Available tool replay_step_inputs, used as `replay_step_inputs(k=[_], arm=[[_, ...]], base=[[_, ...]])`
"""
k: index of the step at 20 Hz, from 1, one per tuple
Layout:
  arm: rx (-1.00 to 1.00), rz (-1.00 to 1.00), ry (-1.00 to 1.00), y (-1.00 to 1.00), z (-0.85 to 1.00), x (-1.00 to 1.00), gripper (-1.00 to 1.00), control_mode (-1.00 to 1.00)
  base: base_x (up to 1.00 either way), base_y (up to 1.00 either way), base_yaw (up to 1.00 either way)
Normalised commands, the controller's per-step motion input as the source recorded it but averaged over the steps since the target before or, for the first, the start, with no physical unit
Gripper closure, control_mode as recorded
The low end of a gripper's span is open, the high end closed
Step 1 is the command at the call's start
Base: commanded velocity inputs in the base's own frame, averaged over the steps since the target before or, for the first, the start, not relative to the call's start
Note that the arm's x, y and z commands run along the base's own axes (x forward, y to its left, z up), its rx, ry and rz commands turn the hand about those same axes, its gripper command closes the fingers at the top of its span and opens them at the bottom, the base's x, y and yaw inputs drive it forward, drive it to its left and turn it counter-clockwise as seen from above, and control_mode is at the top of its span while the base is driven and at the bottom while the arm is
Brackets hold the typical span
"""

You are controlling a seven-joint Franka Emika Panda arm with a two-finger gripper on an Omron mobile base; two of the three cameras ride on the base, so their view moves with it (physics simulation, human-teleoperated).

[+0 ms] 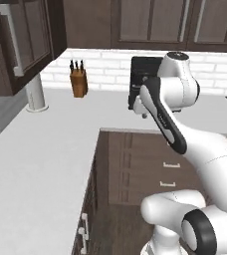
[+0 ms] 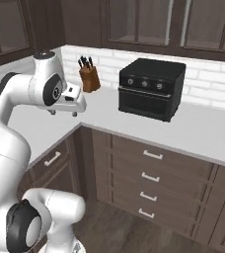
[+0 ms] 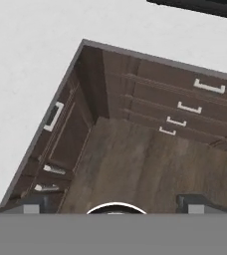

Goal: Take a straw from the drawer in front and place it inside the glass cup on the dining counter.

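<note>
My gripper [image 2: 63,112] hangs open and holds nothing, high over the inner corner of the white worktop [image 2: 198,131]. In the hand view its dark fingertips [image 3: 33,204] stand wide apart above the wood floor. Below the worktop is a stack of dark brown drawers with silver bar handles, all shut; the top drawer [image 2: 153,154] [image 3: 209,87] lies ahead of and below the gripper. In the left base view the gripper [image 1: 139,112] peeks out behind my forearm. The straw is hidden. The glass cup and the dining counter are out of view.
A black toaster oven [image 2: 151,89] stands on the worktop above the drawers. A knife block [image 2: 89,74] [image 1: 78,79] sits by the brick wall. More shut drawers [image 2: 52,158] run along the left leg of the counter. Upper cabinets [image 1: 21,40] hang overhead.
</note>
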Motion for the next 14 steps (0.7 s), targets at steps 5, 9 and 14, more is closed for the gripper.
replay_step_inputs(k=[5, 9, 14], arm=[[0.0, 0.0, 0.0, 0.0, 0.0, 0.0, -1.0, 1.0], [0.25, -0.15, 0.0, 0.15, 0.0, -0.01, -1.0, -1.0], [0.48, -0.07, 0.0, -0.3, -0.02, 0.0, -1.0, -1.0]], base=[[-0.18, 0.71, -0.37], [-0.02, 0.16, -0.07], [0.0, 0.0, 0.0]])
